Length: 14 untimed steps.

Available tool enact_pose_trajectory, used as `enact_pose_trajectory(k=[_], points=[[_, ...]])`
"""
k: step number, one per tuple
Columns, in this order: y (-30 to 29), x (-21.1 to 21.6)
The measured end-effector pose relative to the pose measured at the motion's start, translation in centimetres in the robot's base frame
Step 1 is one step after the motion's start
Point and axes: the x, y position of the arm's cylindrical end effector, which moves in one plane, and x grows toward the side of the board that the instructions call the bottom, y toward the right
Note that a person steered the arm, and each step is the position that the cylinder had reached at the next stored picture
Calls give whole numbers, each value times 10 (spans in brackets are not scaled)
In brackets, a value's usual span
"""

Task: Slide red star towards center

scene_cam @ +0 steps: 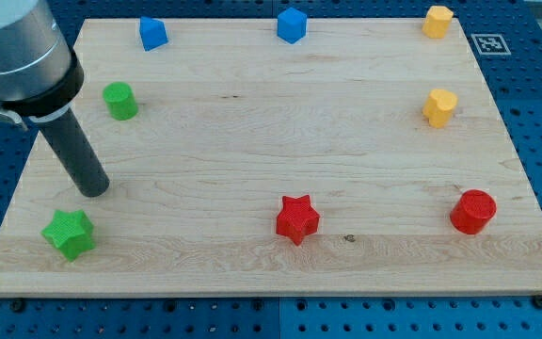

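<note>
Near view's bottom middle sits red star (296, 218), far to right of my tip (93, 187); tip holds nothing, just above green star (70, 233)

Pale smooth wooden board (252, 122), matt plastic blocks

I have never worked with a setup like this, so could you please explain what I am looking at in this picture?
This is one camera picture looking down at a wooden board lying on a blue perforated table. The grey cylinder at the view's upper left is a robot arm. It has no hand and holds nothing: it ends in a dark rod, and my tip pushes blocks along the board. The tip sits just above the green star, apart from it. Also there: a green cylinder, two blue blocks, two yellow blocks, a red cylinder, and the red star, which is to be slid toward the centre.
</note>
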Motion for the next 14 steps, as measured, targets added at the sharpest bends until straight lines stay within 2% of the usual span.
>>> enact_pose_trajectory(k=[4, 6, 8, 11, 12, 14], points=[[18, 9], [71, 41], [150, 99], [226, 73], [261, 80], [262, 45]])
